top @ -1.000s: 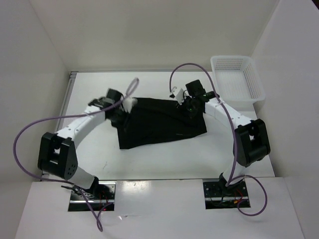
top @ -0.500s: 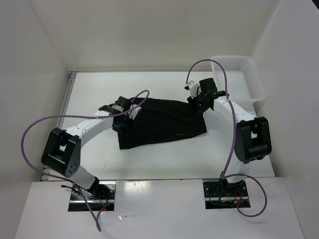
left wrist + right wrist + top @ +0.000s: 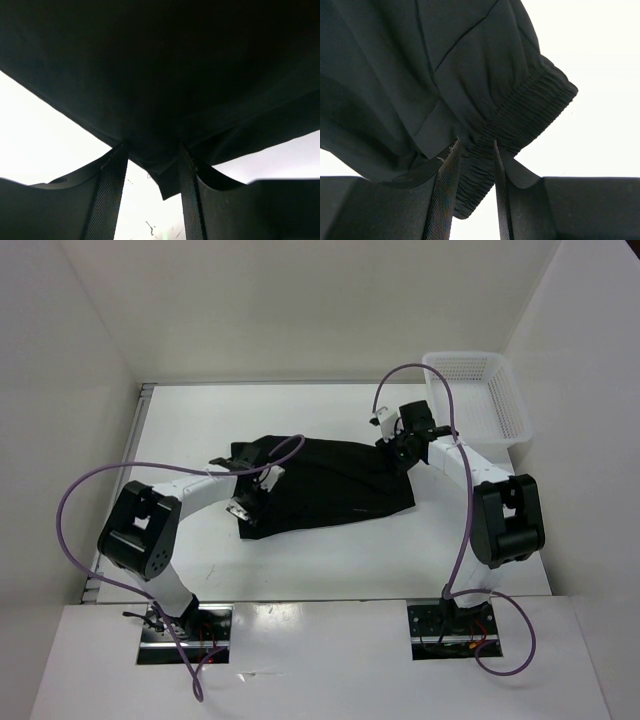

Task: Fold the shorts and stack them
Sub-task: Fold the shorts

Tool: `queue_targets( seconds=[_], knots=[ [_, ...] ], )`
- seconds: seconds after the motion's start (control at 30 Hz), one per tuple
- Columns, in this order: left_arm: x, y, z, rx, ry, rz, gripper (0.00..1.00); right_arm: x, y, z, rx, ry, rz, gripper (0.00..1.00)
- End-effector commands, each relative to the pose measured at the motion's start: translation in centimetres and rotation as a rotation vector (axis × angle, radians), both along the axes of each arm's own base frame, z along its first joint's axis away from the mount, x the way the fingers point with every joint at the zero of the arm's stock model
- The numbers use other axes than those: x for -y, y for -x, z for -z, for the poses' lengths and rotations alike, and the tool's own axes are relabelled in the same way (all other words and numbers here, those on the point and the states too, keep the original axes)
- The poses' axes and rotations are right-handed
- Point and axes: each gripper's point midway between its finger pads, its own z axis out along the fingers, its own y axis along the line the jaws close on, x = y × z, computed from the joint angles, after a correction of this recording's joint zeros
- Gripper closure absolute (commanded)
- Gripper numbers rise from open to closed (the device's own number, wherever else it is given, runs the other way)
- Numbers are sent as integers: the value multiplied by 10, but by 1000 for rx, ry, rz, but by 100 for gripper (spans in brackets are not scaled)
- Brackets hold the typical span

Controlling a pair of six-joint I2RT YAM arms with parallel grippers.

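The black shorts (image 3: 330,485) lie spread across the middle of the white table, loose under my two grippers. My left gripper (image 3: 248,457) is at the shorts' near left corner. In the left wrist view (image 3: 151,150) its jaws are half open around a bunch of black fabric (image 3: 160,75), and a small corner shows between the fingers. My right gripper (image 3: 398,452) is at the far right corner. In the right wrist view (image 3: 476,145) it hovers part open above the gathered elastic waistband (image 3: 530,107). The pale label mark does not show.
A white plastic mesh basket (image 3: 478,400) stands at the far right corner of the table, just beyond my right arm. White walls close in the table (image 3: 200,420) on the left, back and right. Purple cables loop off both arms.
My right gripper has moved slightly to the right, above the waistband corner. My left arm has swung its elbow inward, with its gripper at the near left corner. The shorts have not moved.
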Motion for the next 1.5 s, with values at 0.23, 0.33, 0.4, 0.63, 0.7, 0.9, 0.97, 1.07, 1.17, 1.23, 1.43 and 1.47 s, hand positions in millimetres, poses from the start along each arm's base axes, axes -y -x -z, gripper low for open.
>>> queue_targets(
  seconds=[0.23,0.33,0.4,0.63,0.7,0.9,0.97,1.07,1.17,1.23,1.43,1.47],
  knots=[
    [2,14,13,-90,-3,14,79,-9,-40,-5,82,-20,43,61],
    [2,13,11,-101,-8,14,94,-14,-56,-4,93,-41,66,61],
    [1,10,1,-77,-9,12,98,-16,-67,0,100,-53,99,63],
    [-3,6,-54,7,-8,5,98,-17,-74,26,51,-63,171,70],
    [-7,14,-54,-23,-21,5,98,-10,-77,33,52,-34,206,73],
    [-3,39,-48,-120,19,21,99,11,-86,54,77,64,290,78],
    [-7,52,-43,-159,12,21,99,12,-92,52,94,65,311,78],
    [-13,66,-36,-197,-4,19,97,16,-98,47,118,73,349,81],
    [-20,82,-19,-245,-25,17,91,12,-100,44,123,63,318,78],
    [-22,84,-13,-259,-31,17,81,-3,-102,32,120,7,247,57],
    [-6,55,-25,-186,12,22,63,-36,-98,-51,186,-147,83,34],
    [-4,50,-31,-162,23,23,62,-35,-93,-56,188,-133,52,34]
  ],
)
